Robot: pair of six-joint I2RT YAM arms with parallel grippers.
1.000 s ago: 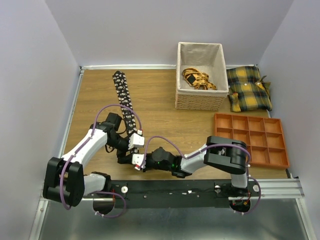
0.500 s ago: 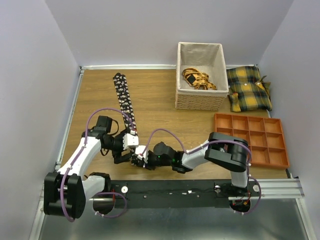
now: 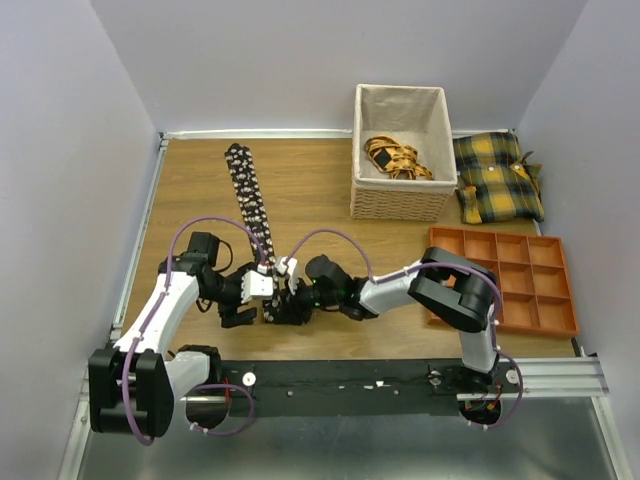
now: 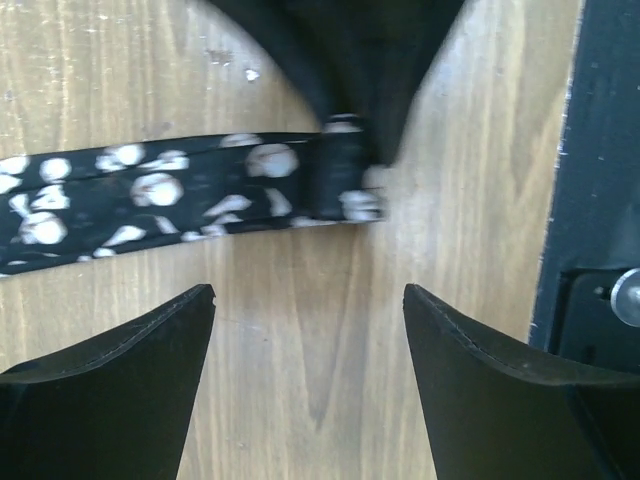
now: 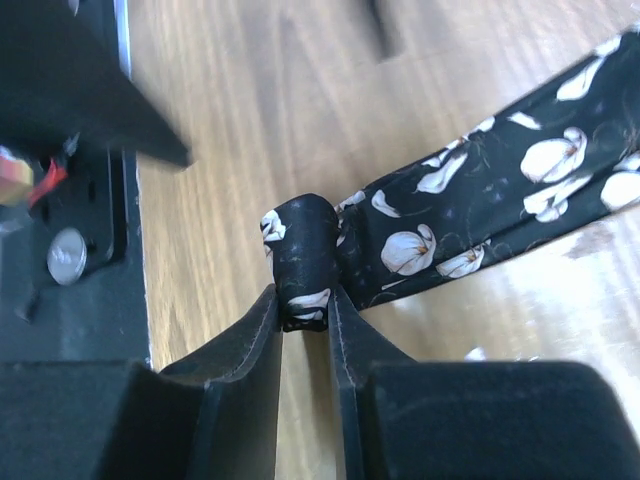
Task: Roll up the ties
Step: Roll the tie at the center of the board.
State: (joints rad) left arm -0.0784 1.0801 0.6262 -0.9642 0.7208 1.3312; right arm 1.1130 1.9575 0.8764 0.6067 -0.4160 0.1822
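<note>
One flowered tie [image 3: 248,195] lies flat on the table [image 3: 200,190], running from 11 o'clock down towards the near middle, where its end is wound into a small coil [image 5: 303,262]. The right gripper [image 5: 305,300] pinches that coil tight between its fingers. Crowding in from 9 o'clock, the left gripper [image 4: 310,300] has its fingers spread wide and holds nothing. One basket [image 3: 400,203] with orange straps [image 3: 395,157] stands at 1 o'clock, one plaid cushion [image 3: 498,180] at 2, and one orange divided tray [image 3: 503,330] at 4.
</note>
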